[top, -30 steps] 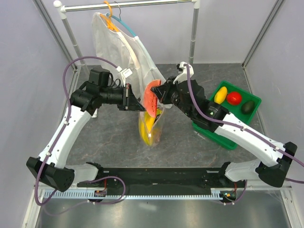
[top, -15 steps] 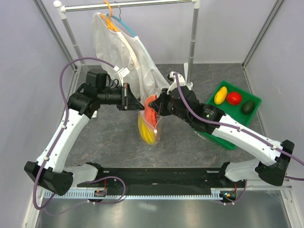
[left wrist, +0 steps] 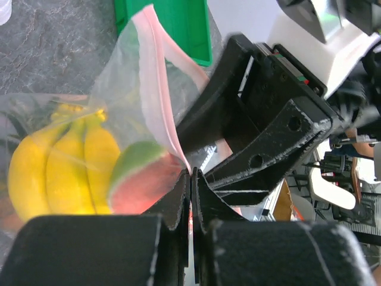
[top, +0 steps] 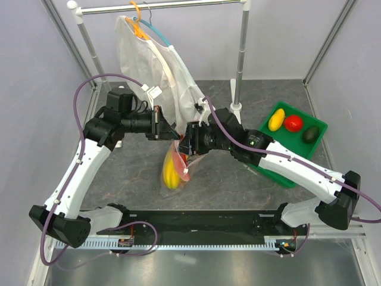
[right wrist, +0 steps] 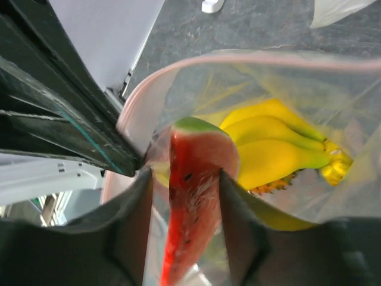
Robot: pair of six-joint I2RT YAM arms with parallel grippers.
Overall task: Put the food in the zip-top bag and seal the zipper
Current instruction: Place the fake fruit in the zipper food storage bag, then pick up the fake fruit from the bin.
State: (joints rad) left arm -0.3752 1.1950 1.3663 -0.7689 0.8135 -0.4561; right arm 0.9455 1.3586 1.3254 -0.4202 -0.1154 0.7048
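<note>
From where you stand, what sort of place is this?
Most likely a robot test bench, not a kitchen. A left arm and right arm are mounted on a grey table walled by plain screens, with a garment rail and a green tray as props.

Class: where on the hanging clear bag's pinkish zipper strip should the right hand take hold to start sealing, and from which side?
Probably right beside the pinch of the left hand, coming from above the mouth: there one lip of the pinkish zipper strip is held, while farther along it bows wide open over the red watermelon slice and yellow banana bunch.
</note>
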